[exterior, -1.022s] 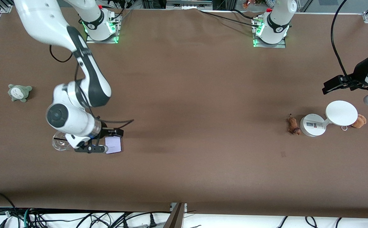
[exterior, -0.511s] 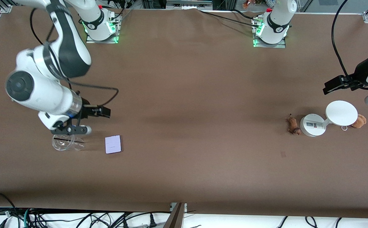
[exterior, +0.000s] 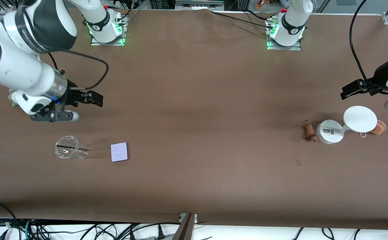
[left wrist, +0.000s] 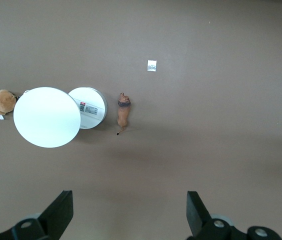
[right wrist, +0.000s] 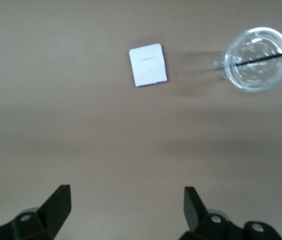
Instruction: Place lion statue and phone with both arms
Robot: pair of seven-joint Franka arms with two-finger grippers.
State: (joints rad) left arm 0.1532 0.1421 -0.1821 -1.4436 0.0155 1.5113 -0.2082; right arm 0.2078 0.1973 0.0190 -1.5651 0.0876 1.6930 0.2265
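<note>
The right gripper (exterior: pixel 52 115) had lifted away from the phone (exterior: pixel 119 152) over the last second, swinging up and off toward the right arm's end of the table; its fingers (right wrist: pixel 56 202) stood wide apart with nothing between them; the phone lay flat on the table (exterior: pixel 194 110), beside the clear plastic cup (exterior: pixel 67 151) and apart from it; that reads as the phone's placement being finished and the arm pulling clear. The right arm was bent high, its wrist near the grey plush toy (exterior: pixel 12 96), which it mostly hid, camera looking straight down on phone and cup.

The left gripper (left wrist: pixel 126 215) had not shifted; it hung over the left arm's end of the table, its fingers (left wrist: pixel 61 207) spread and empty, the arm waiting; the lion statue (exterior: pixel 309 132) lay on the table just beside the round base of the white stand (exterior: pixel 342 125), with the orange-brown plush (exterior: pixel 379 127) at the stand's disc end; judged from this, the statue was also already set down, so both halves of the task looked done
</note>
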